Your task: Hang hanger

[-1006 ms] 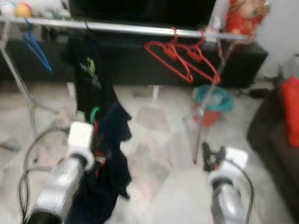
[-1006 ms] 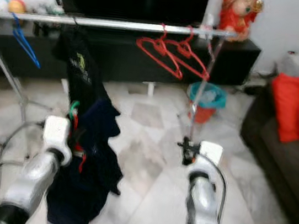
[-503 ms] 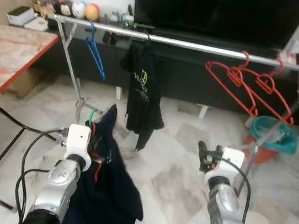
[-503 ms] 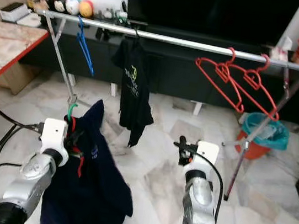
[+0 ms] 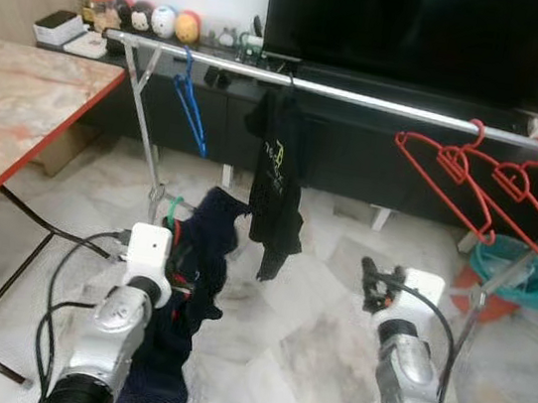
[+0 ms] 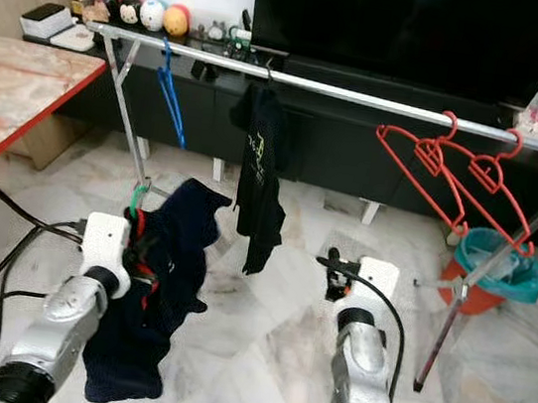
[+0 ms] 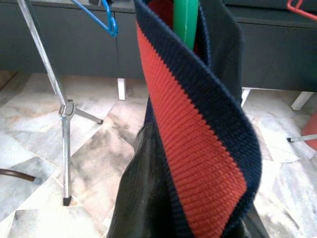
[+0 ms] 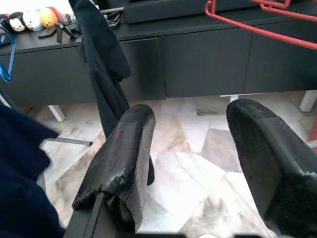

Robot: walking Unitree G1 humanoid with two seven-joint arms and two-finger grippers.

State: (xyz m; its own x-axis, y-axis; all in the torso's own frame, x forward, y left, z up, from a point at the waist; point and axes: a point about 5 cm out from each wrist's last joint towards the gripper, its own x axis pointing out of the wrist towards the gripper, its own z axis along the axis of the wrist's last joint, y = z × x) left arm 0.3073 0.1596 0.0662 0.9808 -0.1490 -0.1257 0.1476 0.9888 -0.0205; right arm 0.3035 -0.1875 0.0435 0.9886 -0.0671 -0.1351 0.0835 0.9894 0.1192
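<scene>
Marble floor (image 5: 310, 338) stretches ahead of you to a silver clothes rail (image 5: 364, 99) that runs side to side in front of the dark TV cabinet (image 5: 374, 166). Your left pincer (image 5: 172, 266) is clamped on the green hanger (image 5: 172, 210), whose hook stands up above the pincer while the navy garment (image 5: 185, 300) droops from it clear of the floor. The rail lies ahead of and above that hook, well apart. The bare stretch between the blue hanger (image 5: 192, 110) and the black shirt (image 5: 278, 178) is nearest your left arm. Your right pincer (image 6: 331, 272) hangs wide and empty, far from the red hangers (image 5: 472, 185).
</scene>
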